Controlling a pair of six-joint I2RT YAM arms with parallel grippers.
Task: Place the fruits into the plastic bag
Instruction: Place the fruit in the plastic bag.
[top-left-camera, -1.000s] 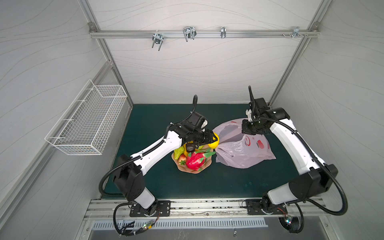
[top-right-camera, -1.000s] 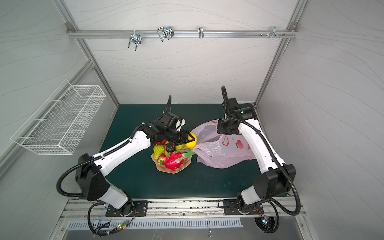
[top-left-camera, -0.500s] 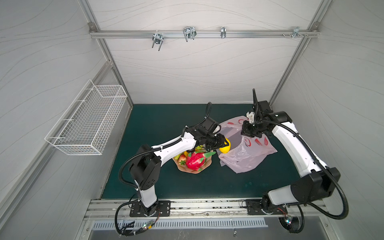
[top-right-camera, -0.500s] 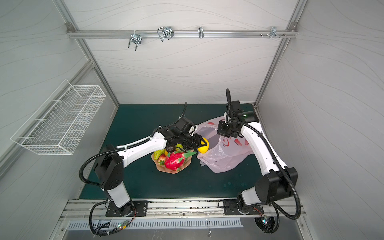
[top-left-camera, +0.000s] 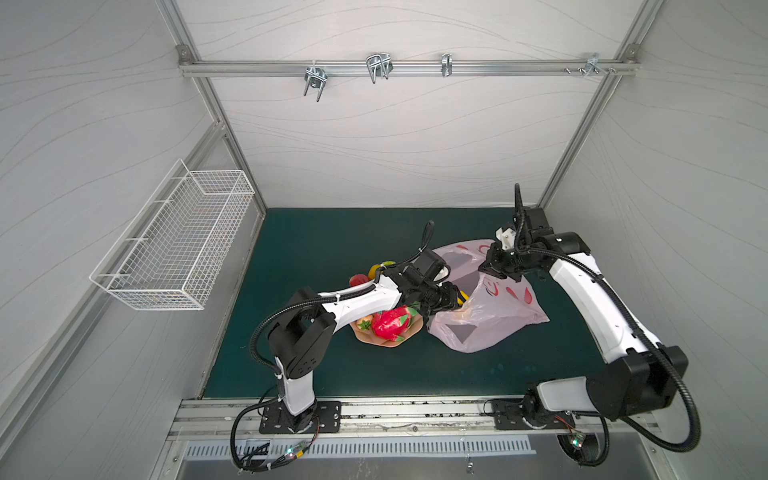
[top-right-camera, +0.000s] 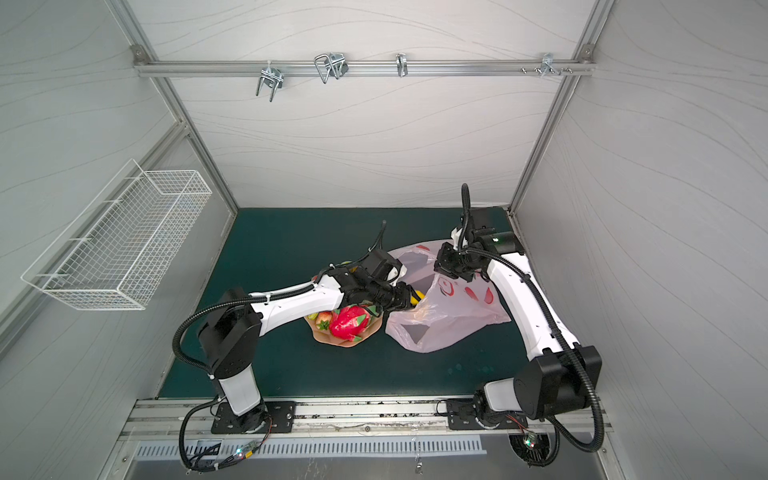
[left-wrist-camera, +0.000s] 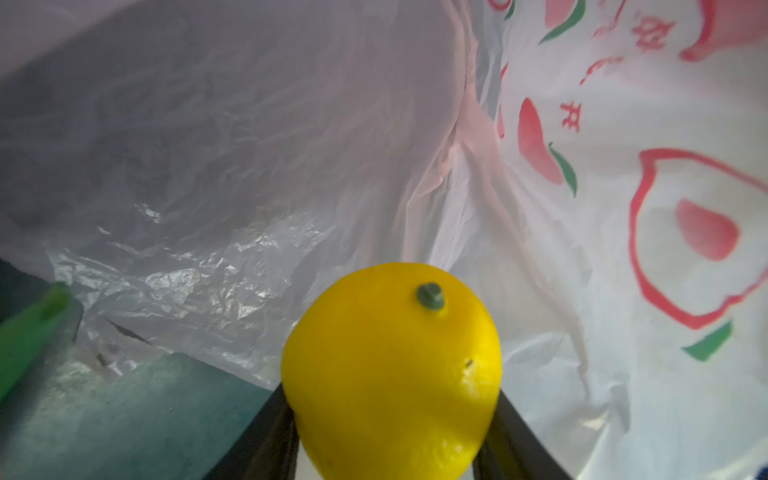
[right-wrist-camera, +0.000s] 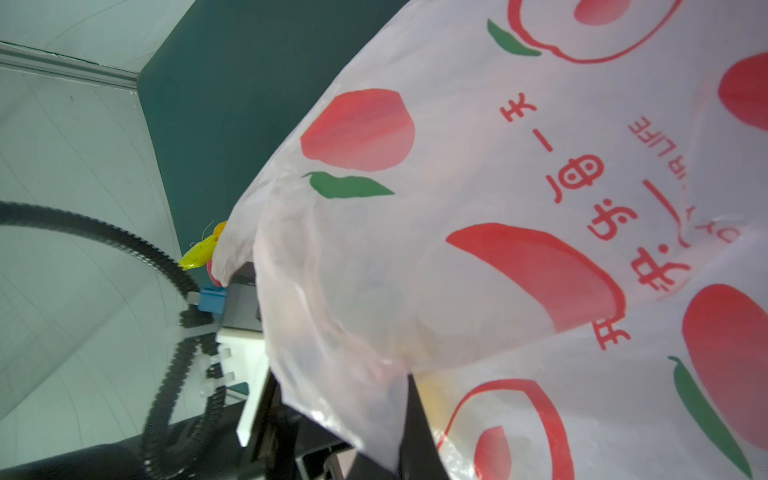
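Left gripper (left-wrist-camera: 390, 432): pinches the lemon (left-wrist-camera: 390, 365) between both jaws, low centre of the left wrist view.
Lemon place: at the mouth of the plastic bag (top-left-camera: 494, 316), just right of centre in both top views.
Right gripper (top-left-camera: 496, 270): pressed together on the bag's upper edge.
Dragon fruit (top-left-camera: 390, 322): on the plate (top-left-camera: 374, 338), left of the bag.

Roomy plastic bag (left-wrist-camera: 249, 145) mouth; plate (top-left-camera: 374, 338) just beside.

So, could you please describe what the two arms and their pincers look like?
The left arm and right arm have white shells, black joints and black ribbed cable hoses. The left pincer and right pincer have black fingers.
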